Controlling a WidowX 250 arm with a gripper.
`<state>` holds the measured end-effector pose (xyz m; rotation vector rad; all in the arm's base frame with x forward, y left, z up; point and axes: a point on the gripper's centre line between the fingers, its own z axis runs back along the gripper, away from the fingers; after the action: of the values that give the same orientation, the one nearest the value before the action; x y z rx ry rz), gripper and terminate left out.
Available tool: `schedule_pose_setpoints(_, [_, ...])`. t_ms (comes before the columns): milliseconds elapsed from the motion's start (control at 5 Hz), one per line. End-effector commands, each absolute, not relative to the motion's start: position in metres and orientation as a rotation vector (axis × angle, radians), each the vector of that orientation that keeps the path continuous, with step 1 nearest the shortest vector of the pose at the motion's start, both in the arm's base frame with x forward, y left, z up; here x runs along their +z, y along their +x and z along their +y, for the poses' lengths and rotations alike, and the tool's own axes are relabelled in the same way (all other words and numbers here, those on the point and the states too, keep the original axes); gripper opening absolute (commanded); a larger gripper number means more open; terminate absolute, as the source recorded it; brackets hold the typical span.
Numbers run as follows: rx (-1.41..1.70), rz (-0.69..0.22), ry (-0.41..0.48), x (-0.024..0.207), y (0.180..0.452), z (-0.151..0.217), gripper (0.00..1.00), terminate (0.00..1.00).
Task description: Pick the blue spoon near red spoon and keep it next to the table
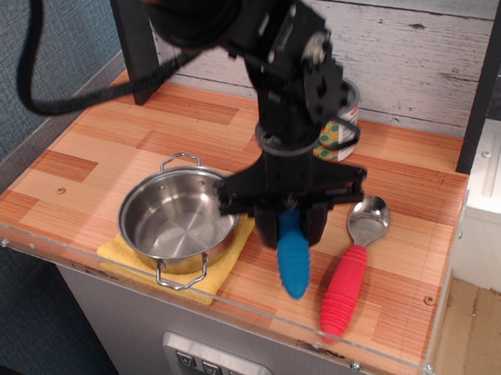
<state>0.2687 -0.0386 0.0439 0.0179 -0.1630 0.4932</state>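
Gripper (292, 226) holds the blue spoon (293, 263) clamped by its upper handle, apparently lifted off the table (81, 158) at lower centre. Placement remains; the red spoon (350, 269) lies untouched.

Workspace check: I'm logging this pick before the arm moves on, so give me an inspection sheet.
Surface: wooden table with a clear plastic rim.
Job's things: blue spoon held by its upper end, handle hanging down; red spoon flat on the table.
Clutter: steel pot on a yellow cloth; tin can behind the arm.
Grippers: gripper shut on the blue spoon.
Cables: black cable looping from the arm.
Surroundings: plank wall, blue wall on the left.
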Motion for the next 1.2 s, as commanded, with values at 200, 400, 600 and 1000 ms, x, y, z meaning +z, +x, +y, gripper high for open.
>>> schedule_pose_setpoints(200, [0.277,-0.139,0.115,0.095,0.284,0.005,0.0,0.0])
schedule_pose_setpoints(400, [0.213,-0.109,0.137,0.102,0.274,0.036,0.0,0.0])
schedule_pose_setpoints(600, [0.109,-0.017,0.113,0.105,0.263,0.069,0.0,0.0])
schedule_pose_setpoints(1000, [0.102,-0.003,0.117,0.094,0.252,0.124,0.0,0.0])
